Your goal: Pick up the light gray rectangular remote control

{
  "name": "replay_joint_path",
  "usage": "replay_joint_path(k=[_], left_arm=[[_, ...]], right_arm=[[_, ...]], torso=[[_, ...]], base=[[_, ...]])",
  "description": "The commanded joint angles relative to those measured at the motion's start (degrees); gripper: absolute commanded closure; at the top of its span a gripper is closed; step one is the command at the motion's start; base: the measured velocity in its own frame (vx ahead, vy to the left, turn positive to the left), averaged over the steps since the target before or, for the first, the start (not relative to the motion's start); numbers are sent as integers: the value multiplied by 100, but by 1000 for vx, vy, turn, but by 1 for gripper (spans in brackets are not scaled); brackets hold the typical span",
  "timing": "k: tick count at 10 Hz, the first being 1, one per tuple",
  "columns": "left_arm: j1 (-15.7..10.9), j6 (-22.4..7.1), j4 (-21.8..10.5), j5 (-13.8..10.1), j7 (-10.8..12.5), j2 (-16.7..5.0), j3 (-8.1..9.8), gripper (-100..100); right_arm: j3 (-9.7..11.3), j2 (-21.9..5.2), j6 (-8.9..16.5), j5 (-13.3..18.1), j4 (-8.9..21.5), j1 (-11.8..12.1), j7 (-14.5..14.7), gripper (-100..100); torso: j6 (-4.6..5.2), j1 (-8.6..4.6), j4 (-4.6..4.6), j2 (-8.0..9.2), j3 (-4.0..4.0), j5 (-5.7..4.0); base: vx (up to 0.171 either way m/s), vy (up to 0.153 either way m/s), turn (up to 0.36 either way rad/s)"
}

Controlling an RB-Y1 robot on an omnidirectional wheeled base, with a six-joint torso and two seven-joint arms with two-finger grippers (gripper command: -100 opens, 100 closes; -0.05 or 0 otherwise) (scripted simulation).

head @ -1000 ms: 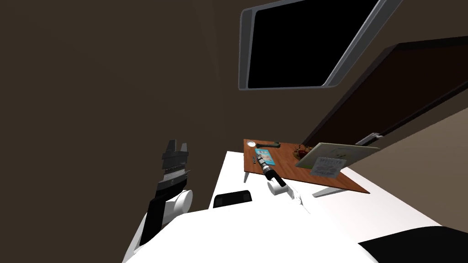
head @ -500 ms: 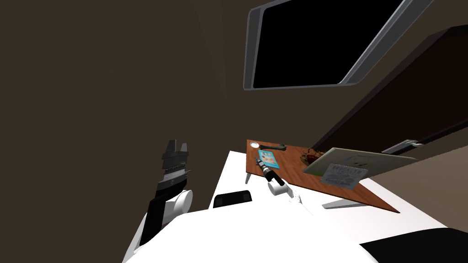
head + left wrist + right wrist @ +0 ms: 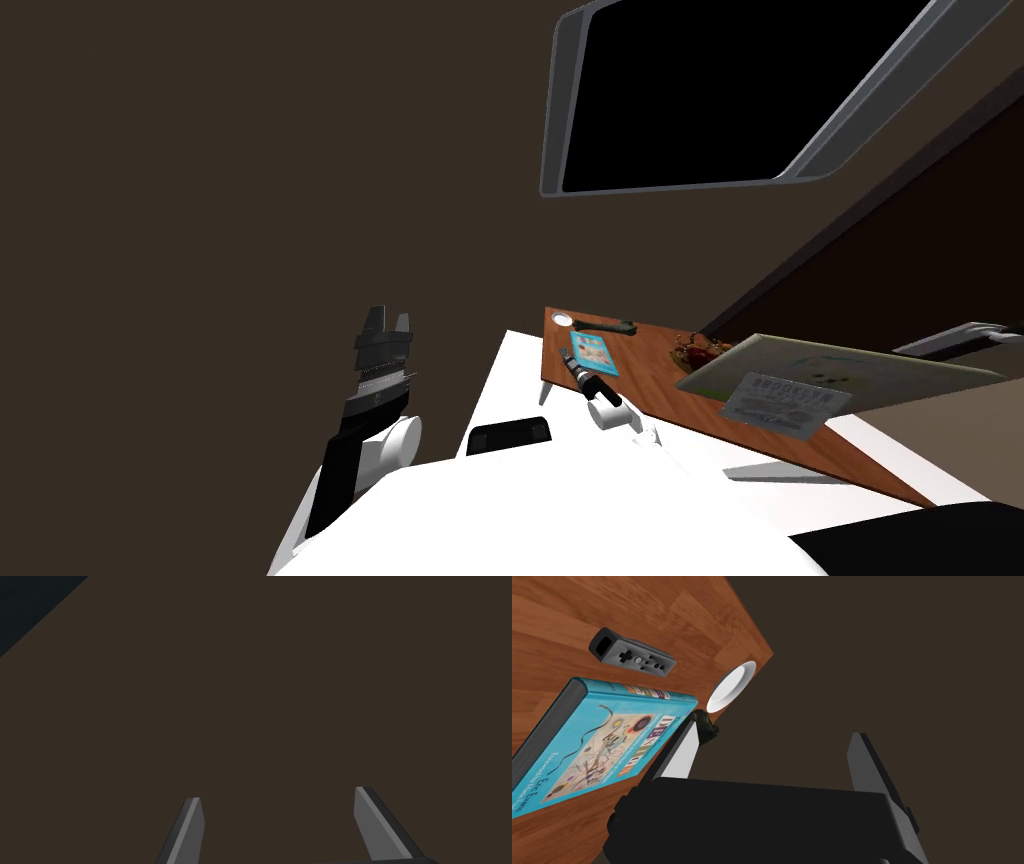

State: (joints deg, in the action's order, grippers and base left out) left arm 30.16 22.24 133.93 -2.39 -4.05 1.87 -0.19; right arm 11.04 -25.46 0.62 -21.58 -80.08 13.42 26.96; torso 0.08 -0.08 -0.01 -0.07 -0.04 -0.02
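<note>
Remote (image 3: 632, 660), grey, lies flat on the wooden bench (image 3: 702, 621), just past the turquoise book (image 3: 602, 741) from our right tool (image 3: 774, 732) and apart from both fingers. Right tool: fingers spread wide, nothing between them. One finger crosses in front of a dark object (image 3: 706, 726) beside a white dish (image 3: 732, 686). Left tool (image 3: 277, 796): raised at our left side, spread, empty.
</note>
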Motion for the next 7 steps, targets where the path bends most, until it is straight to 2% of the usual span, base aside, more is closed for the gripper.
replay_joint_path(k=[1, 2, 3, 4, 5, 6, 7], left_arm=[[0, 0, 0, 0, 0, 0, 0, 0], [-1, 0, 0, 0, 0, 0, -1, 0], [0, 0, 0, 0, 0, 0, 0, 0], [-1, 0, 0, 0, 0, 0, 0, 0], [0, 0, 0, 0, 0, 0, 0, 0], [0, 0, 0, 0, 0, 0, 0, 0], [-1, 0, 0, 0, 0, 0, 0, 0]], right_arm=[[110, -107, 167, -163, 286, -107, 108, -100], [110, -107, 167, -163, 354, -107, 108, -100], [208, -202, 363, -321, 498, -207, 220, -100], [208, -202, 363, -321, 660, -207, 220, -100], [208, -202, 363, -321, 660, -207, 220, -100], [306, -294, 556, -478, 916, -305, 332, -100], [306, -294, 556, -478, 967, -305, 332, -100]], torso=[[0, 0, 0, 0, 0, 0], [-6, -2, 0, -2, 0, 0], [1, -9, -1, -3, -2, -1], [-5, -13, 0, -5, -3, -2], [1, -13, -1, -4, -2, -2], [2, -8, -1, -2, -2, -2], [-3, -6, 0, -3, -1, -1]], base=[[4, -7, 310], [10, -27, 144], [13, -35, 243], [11, -35, 149], [4, -17, -15], [8, -15, 230], [8, -24, 189]])
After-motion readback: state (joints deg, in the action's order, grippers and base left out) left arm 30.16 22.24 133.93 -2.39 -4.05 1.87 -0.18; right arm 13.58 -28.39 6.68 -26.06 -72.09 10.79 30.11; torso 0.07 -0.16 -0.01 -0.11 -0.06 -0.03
